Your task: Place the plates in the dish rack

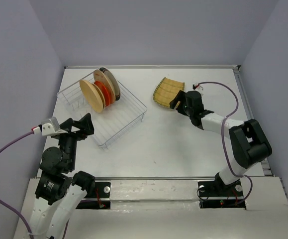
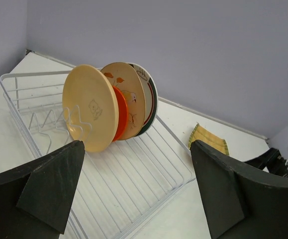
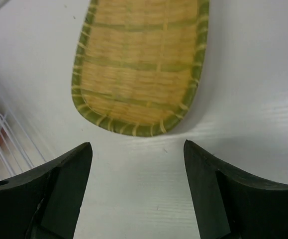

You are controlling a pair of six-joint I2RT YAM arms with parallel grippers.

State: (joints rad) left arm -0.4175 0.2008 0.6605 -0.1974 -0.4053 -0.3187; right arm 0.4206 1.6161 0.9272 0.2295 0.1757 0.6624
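**While four plates [image 1: 100,92] stand in the dish rack [image 1: 121,122], the woven plate [image 1: 166,91] lies out on the table [image 1: 183,144]**

As the left gripper [image 1: 87,126] hovers at the rack's near-left side in the top view, its jaws are spread wide and empty. The rack sits on the left half of the table, turned at an angle, with plates on edge at its far end: the cream plate [image 1: 91,95] in front, the orange-red plate [image 1: 103,92] behind it, then two more. The right gripper [image 1: 178,101] is just beside the yellow woven plate, which lies to the right of the rack, apart from it.

Over to the left wrist: both fingers [image 2: 49,184] frame the rack, nothing between them. Behind cream and orange-red come a tan patterned plate [image 2: 131,94] and a white plate [image 2: 148,102] with a dark rim.

Right wrist now: the fingers [image 3: 59,189] gape over bare table, holding nothing. The woven plate's green-edged rim lies just beyond the tips, with the rack's wires at the left edge.
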